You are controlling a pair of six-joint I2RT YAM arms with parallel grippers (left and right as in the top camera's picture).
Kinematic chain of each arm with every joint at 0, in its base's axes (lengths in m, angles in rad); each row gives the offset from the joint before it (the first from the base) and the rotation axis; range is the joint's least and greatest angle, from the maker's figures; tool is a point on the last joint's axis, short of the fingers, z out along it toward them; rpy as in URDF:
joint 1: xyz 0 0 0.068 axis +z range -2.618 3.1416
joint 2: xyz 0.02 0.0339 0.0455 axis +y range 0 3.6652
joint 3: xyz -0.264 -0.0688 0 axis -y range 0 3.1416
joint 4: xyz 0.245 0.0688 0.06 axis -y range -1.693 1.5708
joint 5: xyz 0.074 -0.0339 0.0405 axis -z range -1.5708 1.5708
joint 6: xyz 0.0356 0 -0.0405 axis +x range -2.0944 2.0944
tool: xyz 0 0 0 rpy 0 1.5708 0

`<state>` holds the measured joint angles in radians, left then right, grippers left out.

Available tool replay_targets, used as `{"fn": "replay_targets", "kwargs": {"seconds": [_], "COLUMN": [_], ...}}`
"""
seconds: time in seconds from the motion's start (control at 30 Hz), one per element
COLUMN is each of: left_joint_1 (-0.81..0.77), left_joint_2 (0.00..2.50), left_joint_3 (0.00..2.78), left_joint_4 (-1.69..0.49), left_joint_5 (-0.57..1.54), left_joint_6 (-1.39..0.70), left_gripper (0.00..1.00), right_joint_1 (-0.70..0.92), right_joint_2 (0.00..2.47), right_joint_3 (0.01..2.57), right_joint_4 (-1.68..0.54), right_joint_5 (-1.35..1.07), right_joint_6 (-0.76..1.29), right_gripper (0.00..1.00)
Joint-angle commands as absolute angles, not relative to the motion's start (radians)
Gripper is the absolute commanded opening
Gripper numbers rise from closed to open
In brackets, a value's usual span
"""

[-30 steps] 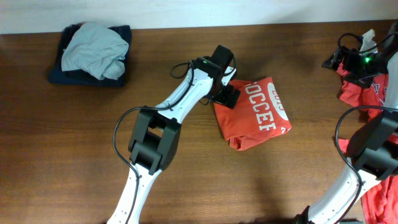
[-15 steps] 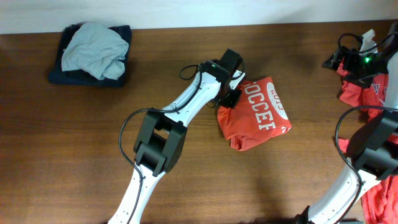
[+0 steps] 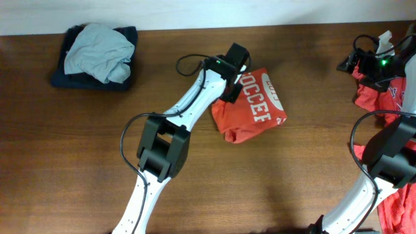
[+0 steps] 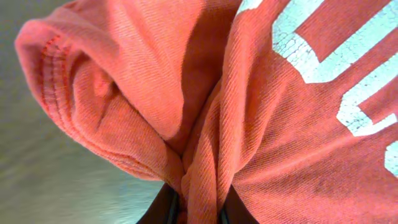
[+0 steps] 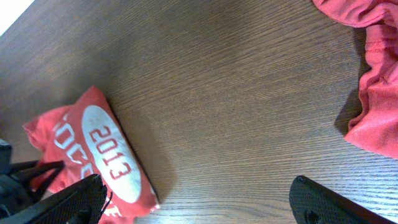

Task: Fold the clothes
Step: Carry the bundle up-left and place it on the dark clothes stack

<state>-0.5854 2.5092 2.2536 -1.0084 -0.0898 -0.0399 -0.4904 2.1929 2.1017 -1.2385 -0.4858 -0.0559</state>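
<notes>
1. Left gripper (image 4: 198, 211) clamped on bunched edge of folded orange-red cotton T-shirt (image 3: 250, 117), centre of brown wooden table (image 3: 78, 162); right gripper (image 5: 198, 183) fingers apart, empty.
2. Risk: thin pinch slips, or dragging unfolds T-shirt.

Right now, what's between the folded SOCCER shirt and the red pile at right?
Only bare tabletop between SOCCER shirt and red pile; overhead and right wrist views both show it.

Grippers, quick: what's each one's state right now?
Left gripper: closed on a bunched fold of the SOCCER T-shirt.
Right gripper: open, holding nothing.
</notes>
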Motion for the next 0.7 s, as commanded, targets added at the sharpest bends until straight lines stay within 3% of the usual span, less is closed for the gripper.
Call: {"fn": "replay_targets", "kwargs": {"seconds": [0.0,0.67], "left_joint_1": [-0.543,-0.238], "left_joint_2": [2.409,2.315], "left_joint_3": [2.284,2.288], "left_joint_4": [-1.01,-0.927], "left_joint_5": [-0.244,-0.285], "left_joint_6": [0.002,0.031], "left_gripper": [0.01,0.01], "right_joint_1": [-0.491,-0.491], "right_joint_2": [2.181,2.181], "right_joint_3": [2.107,2.107], "right_joint_4": [-1.242,-1.242], "right_joint_5": [-0.473,-0.473], "right_joint_6": [-0.058,-0.058], "right_gripper": [0.99,0.99]}}
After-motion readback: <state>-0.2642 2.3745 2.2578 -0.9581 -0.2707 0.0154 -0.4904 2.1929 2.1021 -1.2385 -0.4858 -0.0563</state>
